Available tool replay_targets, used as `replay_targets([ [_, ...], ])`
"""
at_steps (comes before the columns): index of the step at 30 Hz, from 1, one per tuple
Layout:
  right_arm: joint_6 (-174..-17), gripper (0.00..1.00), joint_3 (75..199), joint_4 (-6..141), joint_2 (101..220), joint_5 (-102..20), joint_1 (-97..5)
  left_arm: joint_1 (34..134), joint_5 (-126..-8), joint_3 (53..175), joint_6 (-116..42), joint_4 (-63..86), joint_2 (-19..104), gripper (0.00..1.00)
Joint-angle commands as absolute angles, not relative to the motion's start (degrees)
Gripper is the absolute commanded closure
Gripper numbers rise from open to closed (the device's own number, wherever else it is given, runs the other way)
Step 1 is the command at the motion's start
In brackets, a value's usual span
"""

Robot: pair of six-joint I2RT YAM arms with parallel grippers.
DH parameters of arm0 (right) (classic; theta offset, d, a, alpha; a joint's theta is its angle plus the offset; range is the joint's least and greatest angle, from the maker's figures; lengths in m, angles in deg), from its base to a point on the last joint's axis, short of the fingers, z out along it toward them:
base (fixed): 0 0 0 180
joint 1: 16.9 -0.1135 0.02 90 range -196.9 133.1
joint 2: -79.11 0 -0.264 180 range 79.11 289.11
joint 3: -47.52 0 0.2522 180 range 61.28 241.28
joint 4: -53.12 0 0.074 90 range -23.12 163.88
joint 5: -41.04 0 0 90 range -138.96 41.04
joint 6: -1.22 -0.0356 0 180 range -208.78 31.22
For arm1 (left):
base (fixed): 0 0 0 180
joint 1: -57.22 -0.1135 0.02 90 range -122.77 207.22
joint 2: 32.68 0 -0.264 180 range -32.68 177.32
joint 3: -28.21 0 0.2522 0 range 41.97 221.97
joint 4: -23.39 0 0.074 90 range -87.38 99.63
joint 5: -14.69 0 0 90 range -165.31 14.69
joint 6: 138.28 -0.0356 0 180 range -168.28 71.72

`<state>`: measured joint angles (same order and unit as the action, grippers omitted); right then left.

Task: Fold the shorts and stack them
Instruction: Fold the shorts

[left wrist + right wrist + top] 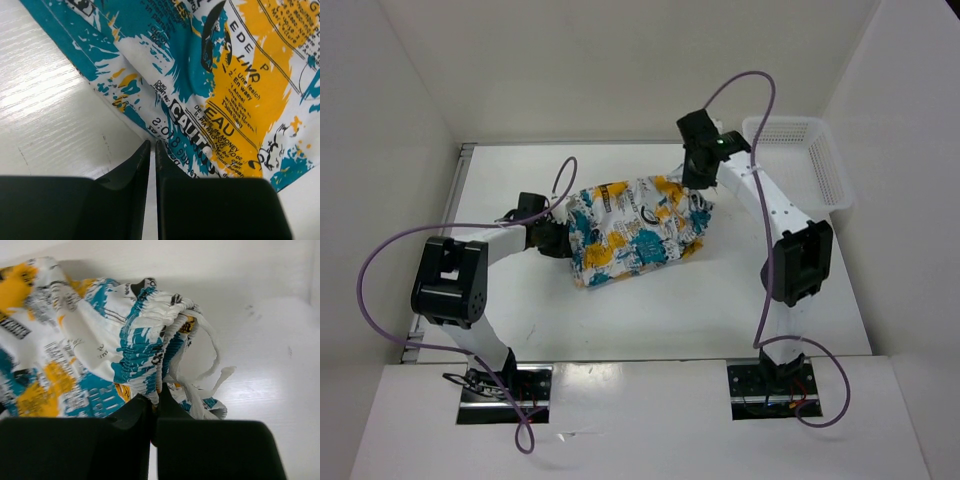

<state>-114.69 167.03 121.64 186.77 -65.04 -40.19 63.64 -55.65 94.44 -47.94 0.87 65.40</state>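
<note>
The shorts point(635, 230) lie bunched in the middle of the table, white fabric with teal, yellow and black print. My right gripper point(697, 183) is at their far right corner. In the right wrist view it point(155, 399) is shut on the gathered waistband point(167, 340), with the white drawstring point(215, 355) hanging loose beside it. My left gripper point(560, 238) is low at the left edge of the shorts. In the left wrist view its fingertips point(152, 142) touch the hem of the shorts point(210, 75) with a thin slit between the jaws. Whether fabric is pinched there is not visible.
A white mesh basket point(800, 160) stands at the far right of the table, just behind the right arm. White walls close in the table on the left, back and right. Bare tabletop point(650, 310) lies between the shorts and the arm bases.
</note>
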Motion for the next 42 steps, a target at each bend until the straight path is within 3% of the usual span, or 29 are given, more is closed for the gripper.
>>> replay_targets([
  [1, -114.88, 1.00, 178.32, 129.27, 191.60, -67.86, -44.49, 63.73, -54.05, 93.74, -48.28, 0.66, 66.64, 0.86],
  [9, -118.31, 0.98, 196.88, 133.59, 203.72, -62.59, -53.89, 63.73, -53.51, 94.27, -48.28, 0.66, 67.77, 0.87],
  [23, -120.25, 0.98, 225.61, 140.87, 219.81, -58.63, -59.62, 63.73, -52.46, 94.80, -48.28, -0.48, 67.78, 0.88],
  [34, -119.72, 0.98, 224.58, 140.88, 221.49, -56.80, -61.29, 61.54, -51.93, 95.32, -48.28, -1.01, 67.26, 0.88],
  [36, -118.24, 0.88, 224.58, 139.04, 221.50, -54.43, -61.90, 61.53, -51.93, 95.32, -48.28, -1.01, 67.25, 0.88],
  [37, -117.53, 0.76, 224.58, 138.43, 221.50, -49.71, -61.90, 61.53, -51.93, 95.32, -48.28, -1.01, 67.25, 0.88],
  [38, -116.91, 0.45, 225.27, 137.81, 222.02, -47.32, -61.90, 61.53, -51.93, 95.32, -48.28, -1.01, 67.25, 0.88],
  [39, -116.30, 0.31, 226.67, 137.28, 222.02, -45.81, -62.42, 61.01, -51.93, 95.32, -48.28, -1.01, 67.25, 0.88],
  [40, -115.77, 0.25, 227.65, 137.28, 222.02, -45.02, -62.43, 61.00, -51.93, 95.32, -48.28, -1.01, 67.25, 0.89],
  [42, -115.77, 0.25, 229.58, 136.75, 221.41, -46.75, -62.43, 61.00, -51.93, 95.32, -48.28, -1.01, 67.25, 0.89],
])
